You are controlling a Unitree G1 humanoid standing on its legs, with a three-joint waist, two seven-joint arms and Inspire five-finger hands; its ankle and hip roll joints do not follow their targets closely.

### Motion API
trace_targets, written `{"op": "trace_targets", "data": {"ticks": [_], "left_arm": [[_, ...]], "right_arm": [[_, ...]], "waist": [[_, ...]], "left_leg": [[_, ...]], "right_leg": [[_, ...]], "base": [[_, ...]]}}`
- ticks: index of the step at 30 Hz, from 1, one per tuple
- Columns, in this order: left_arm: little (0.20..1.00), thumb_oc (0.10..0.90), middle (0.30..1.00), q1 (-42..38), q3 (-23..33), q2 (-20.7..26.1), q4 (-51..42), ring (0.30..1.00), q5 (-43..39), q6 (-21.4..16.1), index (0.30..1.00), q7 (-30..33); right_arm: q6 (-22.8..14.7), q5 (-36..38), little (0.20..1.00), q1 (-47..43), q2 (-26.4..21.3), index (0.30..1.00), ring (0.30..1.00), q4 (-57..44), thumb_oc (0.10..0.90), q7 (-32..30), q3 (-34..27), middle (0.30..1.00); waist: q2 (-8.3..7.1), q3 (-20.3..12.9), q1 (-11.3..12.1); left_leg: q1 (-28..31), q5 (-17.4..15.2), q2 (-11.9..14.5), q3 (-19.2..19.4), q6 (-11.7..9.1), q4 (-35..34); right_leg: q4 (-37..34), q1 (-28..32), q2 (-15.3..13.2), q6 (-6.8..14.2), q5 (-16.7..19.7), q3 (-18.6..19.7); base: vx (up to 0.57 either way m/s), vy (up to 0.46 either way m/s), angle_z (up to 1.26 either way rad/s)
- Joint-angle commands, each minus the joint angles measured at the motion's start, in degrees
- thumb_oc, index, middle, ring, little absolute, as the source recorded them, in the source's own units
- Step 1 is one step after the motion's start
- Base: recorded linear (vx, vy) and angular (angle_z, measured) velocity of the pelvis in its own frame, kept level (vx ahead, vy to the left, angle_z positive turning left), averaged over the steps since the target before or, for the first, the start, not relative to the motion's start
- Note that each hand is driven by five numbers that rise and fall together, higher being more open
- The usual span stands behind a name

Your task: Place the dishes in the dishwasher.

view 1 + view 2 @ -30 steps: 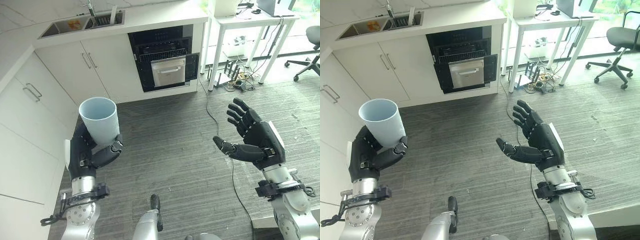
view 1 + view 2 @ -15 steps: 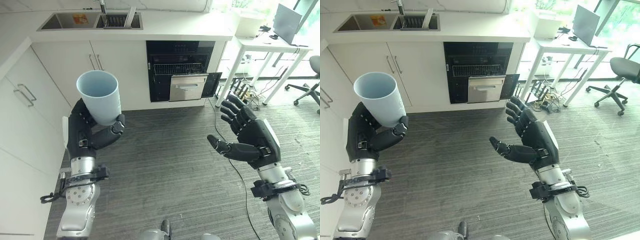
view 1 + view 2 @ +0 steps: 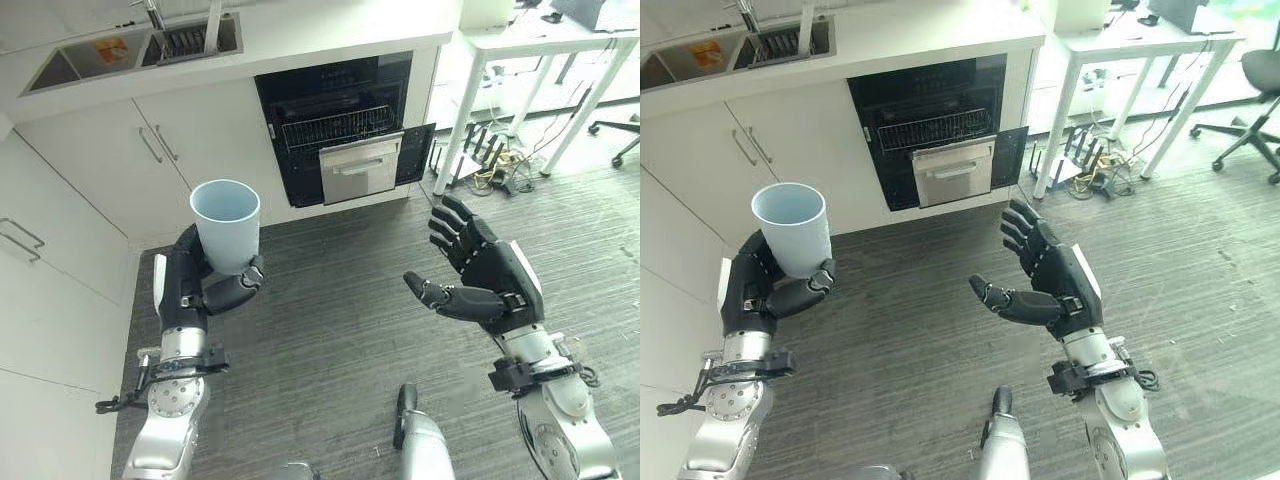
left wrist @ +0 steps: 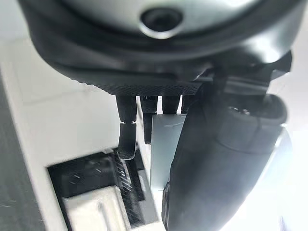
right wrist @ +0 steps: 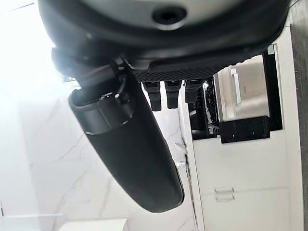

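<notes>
Our left hand [image 3: 190,290] is wrapped around the lower half of a pale blue cup [image 3: 226,225], fingers behind it and thumb curled across the front, so the cup stands upright with its open mouth facing up. We judge that grip is chosen to keep the cup steady while it is carried, and the left wrist view agrees, showing the cup's pale wall pressed between the fingers and the thumb. Our right hand [image 3: 478,285] is raised at about the same height, well apart from the cup, with fingers spread and relaxed and the palm turned inward; it holds nothing. We read it as kept free, perhaps for balance or to help at the rack.

Ahead of us, under the white worktop [image 3: 330,35], the dishwasher [image 3: 340,125] stands open, its wire rack [image 3: 336,126] showing in the dark cavity above a silver front panel [image 3: 360,168]. The cup is well short of it, with bare grey floor [image 3: 340,330] in between. Up on the worktop, toward our left, sits a sink [image 3: 130,45].

We judge the task to be in the carrying stage: the cup is secured but not yet loaded. The next move calls for closing in on the opening and lowering the cup to the rack.
</notes>
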Motion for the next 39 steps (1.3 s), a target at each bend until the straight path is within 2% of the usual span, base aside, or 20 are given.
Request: {"op": "trace_targets", "data": {"ticks": [1,5,6,7,10,13,15,17,18,23,27,29,31,33,34,35,36,37,38,39], "left_arm": [[0.300,0.400,0.300,-5.21,2.90,4.06,-8.03,0.300,0.30,-7.38,0.300,2.64],[0.300,0.400,0.300,-3.76,3.83,2.77,-9.11,0.300,-0.73,-8.49,0.300,4.33],[0.300,0.400,0.300,-3.08,4.25,2.31,-9.07,0.300,-0.63,-9.40,0.300,4.54],[0.300,0.400,0.300,-2.04,4.83,1.15,-9.34,0.300,0.29,-11.47,0.300,4.95],[0.300,0.400,0.300,-1.03,5.66,0.61,-9.48,0.300,-0.37,-13.82,0.300,5.44],[0.300,0.400,0.300,-0.04,6.48,0.37,-9.49,0.300,-0.44,-15.60,0.300,6.47],[0.300,0.400,0.300,-0.13,6.28,0.60,-9.41,0.300,0.45,-16.14,0.300,7.54],[0.300,0.400,0.300,-0.63,5.75,0.72,-9.03,0.300,1.64,-16.89,0.300,9.74],[0.300,0.400,0.300,-0.33,6.13,0.73,-8.48,0.300,1.02,-17.56,0.300,9.97],[0.300,0.400,0.300,0.95,7.07,1.35,-7.07,0.300,1.26,-18.90,0.300,11.41],[0.300,0.400,0.300,0.37,7.05,1.44,-6.96,0.300,2.09,-18.21,0.300,12.32],[0.300,0.400,0.300,-0.87,7.08,1.78,-7.05,0.300,3.80,-17.56,0.300,11.69],[0.300,0.400,0.300,-1.83,7.54,2.14,-7.43,0.300,4.16,-16.91,0.300,9.91],[0.300,0.400,0.300,-2.55,7.85,2.68,-7.68,0.300,3.82,-16.65,0.300,8.09],[0.300,0.400,0.300,-3.66,8.07,3.39,-7.55,0.300,4.46,-16.13,0.300,5.85],[0.300,0.400,0.300,-3.79,8.09,3.49,-7.55,0.300,4.64,-16.00,0.300,5.58],[0.300,0.400,0.300,-4.16,7.89,3.94,-7.58,0.300,5.69,-15.55,0.300,4.91],[0.300,0.400,0.300,-4.14,7.72,4.12,-7.76,0.300,6.44,-15.11,0.300,4.59],[0.300,0.400,0.300,-4.55,7.41,4.25,-7.80,0.300,6.35,-14.64,0.300,4.54],[0.300,0.400,0.300,-4.72,7.48,4.32,-7.78,0.300,6.02,-14.51,0.300,4.38]], "right_arm": [[-5.43,2.66,0.900,-4.49,-2.03,0.900,0.900,-4.74,0.800,-0.44,-2.10,0.900],[-4.45,4.08,0.900,-3.35,-3.93,0.900,0.900,-4.60,0.800,1.76,-3.71,0.900],[-4.45,4.40,0.900,-3.05,-4.22,0.900,0.900,-4.43,0.800,2.78,-3.98,0.900],[-5.13,3.11,0.900,-2.48,-4.18,0.900,0.900,-4.17,0.800,4.31,-3.94,0.900],[-5.10,3.01,0.900,-3.62,-4.35,0.900,0.900,-3.66,0.800,4.40,-3.48,0.900],[-5.04,1.13,0.900,-5.08,-3.35,0.900,0.900,-3.06,0.800,4.43,-1.59,0.900],[-5.15,0.44,0.900,-5.40,-3.00,0.900,0.900,-3.03,0.800,4.03,-0.41,0.900],[-5.94,-0.34,0.900,-4.81,-3.41,0.900,0.900,-2.87,0.800,4.13,0.35,0.900],[-6.17,0.06,0.900,-4.39,-4.17,0.900,0.900,-2.68,0.800,4.78,-0.09,0.900],[-7.08,1.96,0.900,-2.89,-4.60,0.900,0.900,-2.00,0.800,7.76,-1.53,0.900],[-5.66,1.22,0.900,-3.50,-4.36,0.900,0.900,-2.55,0.800,7.09,-1.09,0.900],[-4.76,1.36,0.900,-4.85,-4.17,0.900,0.900,-2.53,0.800,5.45,-0.84,0.900],[-4.64,1.25,0.900,-5.24,-3.33,0.900,0.900,-2.91,0.800,3.96,-0.95,0.900],[-4.96,0.48,0.900,-5.54,-2.37,0.900,0.900,-3.09,0.800,2.63,-0.93,0.900],[-4.84,0.21,0.900,-5.21,-0.82,0.900,0.900,-3.38,0.800,1.76,-1.56,0.900],[-4.86,0.25,0.900,-5.10,-0.62,0.900,0.900,-3.45,0.800,1.75,-1.68,0.900],[-5.20,0.53,0.900,-4.19,0.17,0.900,0.900,-3.91,0.800,1.80,-1.91,0.900],[-5.23,0.59,0.900,-3.16,0.93,0.900,0.900,-4.58,0.800,2.48,-1.78,0.900],[-4.65,-0.27,0.900,-3.37,1.21,0.900,0.900,-4.08,0.800,2.38,-0.73,0.900],[-4.61,-0.40,0.900,-3.38,1.12,0.900,0.900,-3.97,0.800,2.37,-0.54,0.900]], "waist": [[-0.92,-7.44,-1.20],[-0.04,-7.71,-0.78],[-0.43,-7.55,-0.54],[-1.69,-6.04,0.86],[-0.96,-4.56,1.91],[1.66,-3.89,2.58],[2.75,-3.89,3.10],[3.82,-3.93,3.48],[4.16,-3.90,3.23],[3.65,-4.16,3.44],[2.75,-5.12,4.77],[1.53,-6.18,6.35],[0.25,-6.87,7.44],[-0.89,-7.13,7.99],[-1.36,-7.37,7.64],[-1.13,-7.40,7.49],[-0.54,-7.08,6.72],[0.28,-6.15,5.46],[0.36,-5.26,4.99],[0.36,-5.08,4.89]], "left_leg": [[1.12,-2.80,-3.14,3.38,3.64,-0.67],[2.09,11.80,0.16,4.48,0.45,-0.67],[2.39,14.66,-0.19,5.11,0.28,-0.67],[-2.52,18.11,-0.73,8.67,0.57,2.80],[-5.15,14.48,-3.26,11.62,2.27,-0.67],[-10.68,10.48,-1.89,13.09,2.29,-0.67],[-14.49,11.30,0.46,12.24,1.30,-0.67],[-19.87,16.65,5.38,11.09,-1.29,-0.67],[-20.93,17.26,7.26,13.16,-1.81,-0.67],[-19.68,15.58,6.76,13.20,-1.28,-0.67],[-19.45,14.00,5.02,12.36,0.06,-0.67],[-19.64,12.40,3.19,11.46,1.48,-0.67],[-19.38,11.06,1.45,10.52,2.99,-0.67],[-18.81,9.95,-0.34,9.75,4.39,-0.67],[-17.60,8.43,-2.90,7.28,6.24,-0.67],[-17.59,8.57,-2.95,6.83,6.47,-0.67],[-16.38,7.80,-4.10,4.78,7.43,-0.67],[-14.75,7.15,-4.77,2.79,8.13,-0.67],[-13.92,7.13,-4.88,2.04,7.79,-0.67],[-13.77,7.20,-4.78,1.80,7.53,-0.67]], "right_leg": [[-8.80,4.97,-0.73,8.33,-1.26,1.21],[-8.80,8.56,3.86,4.61,-5.43,1.85],[-8.80,9.41,4.27,3.77,-6.43,2.37],[-8.80,12.96,4.09,2.25,-8.68,2.02],[-8.80,14.59,4.56,2.96,-9.88,1.57],[-8.80,16.22,7.60,3.48,-11.04,1.56],[-8.80,17.70,9.21,3.26,-12.32,1.73],[-8.80,20.32,11.09,1.69,-15.15,1.45],[-8.80,21.50,11.29,1.37,-16.25,0.58],[-8.80,24.85,11.16,1.92,-17.82,0.91],[-8.80,26.55,10.12,2.84,-18.11,1.11],[-8.80,27.98,8.45,4.32,-18.25,0.90],[-8.80,29.22,6.32,6.00,-17.51,0.09],[-8.80,30.15,4.14,7.84,-13.50,-1.32],[-8.80,31.57,3.55,9.23,-4.04,-2.21],[-8.80,31.63,3.97,9.23,-2.43,-2.37],[-2.02,30.26,4.84,9.77,2.25,-2.04],[6.81,24.59,5.36,8.85,2.57,0.21],[3.37,20.06,5.63,7.25,-0.51,0.33],[1.20,19.76,5.97,6.97,-1.35,0.18]], "base": [[0.36,-0.502,-0.04],[0.26,-0.364,-0.24],[0.27,-0.480,-0.50],[0.24,-0.432,-0.42],[0.13,-0.160,-0.41],[0.11,0.002,-0.12],[0.19,0.025,-0.29],[0.32,0.092,-0.07],[0.30,0.147,0.03],[0.25,0.189,-0.06],[0.20,0.187,-0.08],[0.26,0.248,0.21],[0.24,0.224,0.10],[0.31,0.265,0.32],[0.37,0.314,0.63],[0.44,0.362,1.06],[0.33,0.253,1.02],[0.44,0.178,0.88],[0.35,0.017,0.45],[0.27,-0.166,0.21]]}}
